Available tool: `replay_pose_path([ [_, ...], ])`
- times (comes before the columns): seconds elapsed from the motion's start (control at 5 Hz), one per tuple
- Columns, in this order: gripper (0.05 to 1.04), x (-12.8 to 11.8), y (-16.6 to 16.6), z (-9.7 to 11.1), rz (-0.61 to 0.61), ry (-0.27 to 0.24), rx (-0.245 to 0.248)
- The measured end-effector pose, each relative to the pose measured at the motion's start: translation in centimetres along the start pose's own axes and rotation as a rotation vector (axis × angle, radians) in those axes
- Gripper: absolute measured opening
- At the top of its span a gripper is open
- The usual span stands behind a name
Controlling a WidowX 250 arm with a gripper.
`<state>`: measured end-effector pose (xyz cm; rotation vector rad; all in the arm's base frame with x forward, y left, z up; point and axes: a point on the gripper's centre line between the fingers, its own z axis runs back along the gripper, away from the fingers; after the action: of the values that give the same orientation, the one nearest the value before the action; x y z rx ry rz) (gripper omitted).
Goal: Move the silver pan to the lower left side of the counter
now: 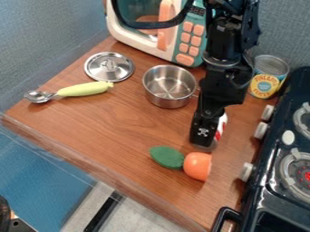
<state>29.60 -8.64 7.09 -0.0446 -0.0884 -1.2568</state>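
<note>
While the yellow-handled scoop (pixel 75 91) lies far left, the metal lid (pixel 117 73) sits just behind its handle. Silver pan (pixel 169 93) upright, upper middle of counter (pixel 112 131). Gripper (pixel 205 139) hangs low right of it; can't tell if open or closed. Tin can (pixel 268 77) farther right.

The black arm (pixel 225 50) is extended down from the top edge, right of centre, with a black cable (pixel 142 25) looped out toward the view's left; the gripper (pixel 203 144) is pointed downward, slightly tilted.
</note>
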Motion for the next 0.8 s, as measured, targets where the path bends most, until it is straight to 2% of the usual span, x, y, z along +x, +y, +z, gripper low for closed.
replay_pose_path([
  [0.2,0.999,-0.1,-0.1,-0.8,0.0,0.014,-0.024],
  [0.4,0.999,-2.1,2.0,-1.4,0.04,0.013,-0.042],
  [0.8,0.999,-5.0,5.2,-1.4,0.119,0.068,-0.017],
])
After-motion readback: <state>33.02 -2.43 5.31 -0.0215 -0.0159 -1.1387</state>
